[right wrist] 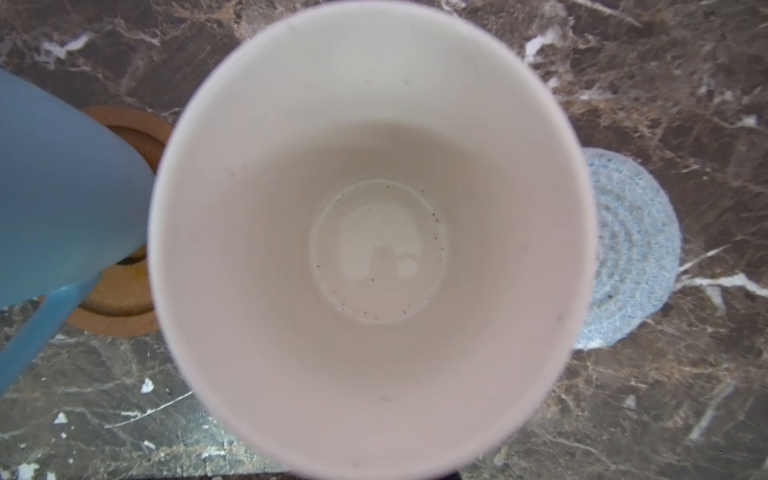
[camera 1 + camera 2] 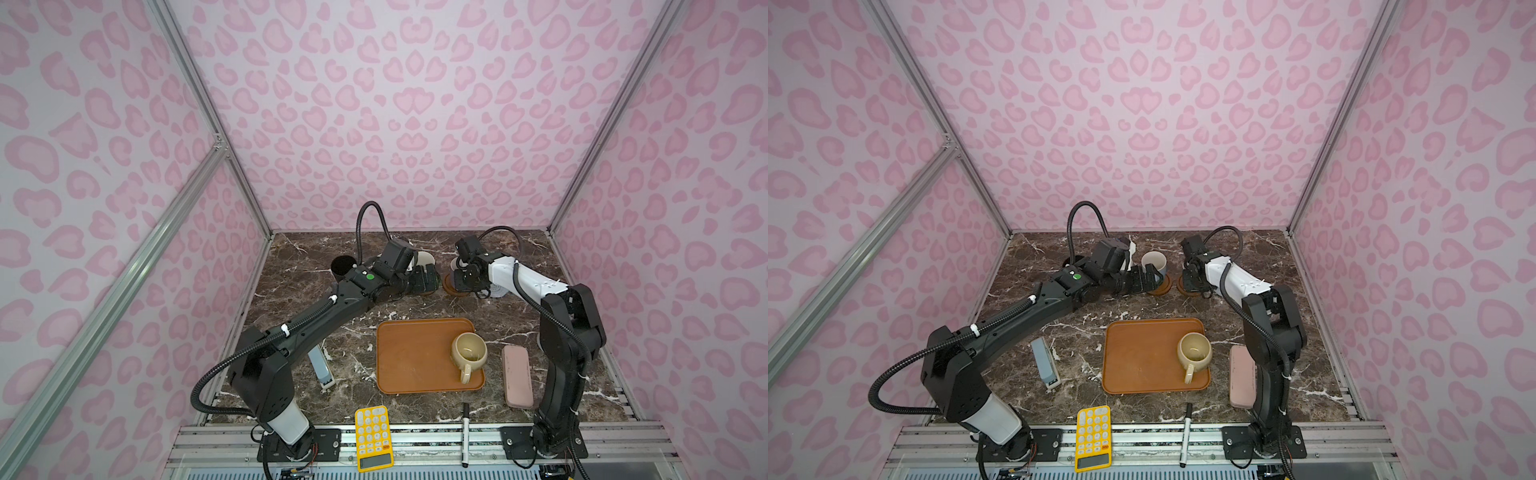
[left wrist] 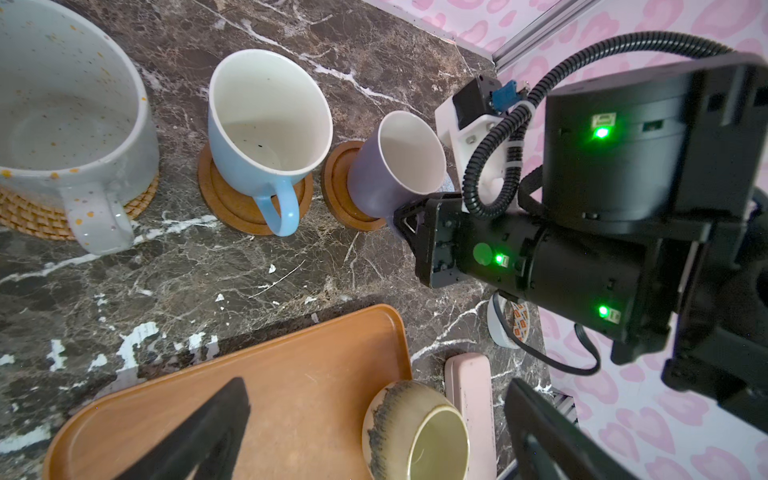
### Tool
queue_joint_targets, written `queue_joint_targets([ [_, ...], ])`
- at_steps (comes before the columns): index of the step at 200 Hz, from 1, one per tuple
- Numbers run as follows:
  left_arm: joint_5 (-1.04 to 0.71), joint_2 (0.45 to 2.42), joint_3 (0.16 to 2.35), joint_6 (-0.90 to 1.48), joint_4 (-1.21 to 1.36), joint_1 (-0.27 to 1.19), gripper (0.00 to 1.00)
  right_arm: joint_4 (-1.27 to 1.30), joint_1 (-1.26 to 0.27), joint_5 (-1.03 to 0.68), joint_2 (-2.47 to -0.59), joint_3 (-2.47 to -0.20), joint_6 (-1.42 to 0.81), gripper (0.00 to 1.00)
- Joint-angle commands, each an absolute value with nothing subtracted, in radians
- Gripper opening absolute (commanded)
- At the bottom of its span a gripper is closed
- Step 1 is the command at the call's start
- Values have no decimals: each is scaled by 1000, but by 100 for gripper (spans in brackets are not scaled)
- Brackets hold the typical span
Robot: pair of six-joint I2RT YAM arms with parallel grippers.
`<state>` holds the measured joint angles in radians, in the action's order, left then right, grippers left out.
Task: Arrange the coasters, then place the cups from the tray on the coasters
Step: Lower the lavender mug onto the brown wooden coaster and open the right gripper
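— Where's the lavender cup [image 3: 395, 166]?
— On the far side of the desk [image 2: 299, 291], right of centre. It's on or barely above a brown wooden coaster [image 3: 338, 187]; I can't tell whether it touches. The right end effector [image 3: 401, 224] is clamped tight on its handle.
— What's next to it?
— Just to its left, the light blue cup [image 3: 266, 124] stands on the second wooden coaster [image 3: 232, 208]. Further left, the speckled white cup [image 3: 70, 116] sits on the tan rattan coaster [image 3: 25, 216]. The black cup [image 2: 343, 266] is furthest left. Just right of the lavender cup lies the grey-blue woven coaster [image 1: 631, 249], with no cup on it.
— And the left end effector [image 2: 1152, 279]?
— Its fingers are spread wide and grip nothing. It's close by the light blue cup, on its near side.
— Anything on the tray [image 2: 407, 357]?
— Only the beige-yellow cup [image 2: 469, 353], upright by the right edge with its handle pointing near. The tray lies near the middle of the desk, and a pink case [image 2: 517, 376] is just right of it.
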<state>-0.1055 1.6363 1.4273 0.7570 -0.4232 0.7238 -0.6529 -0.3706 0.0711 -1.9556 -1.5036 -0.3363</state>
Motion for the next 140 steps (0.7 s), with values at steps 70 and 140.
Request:
queue_joint_targets([
  [70, -106, 1619, 1393, 756, -387, 723, 98, -652, -387, 104, -1969, -1494, -358, 11],
  [140, -92, 1598, 1375, 759, -386, 722, 98, -673, -395, 101, -1977, -1475, -371, 44],
])
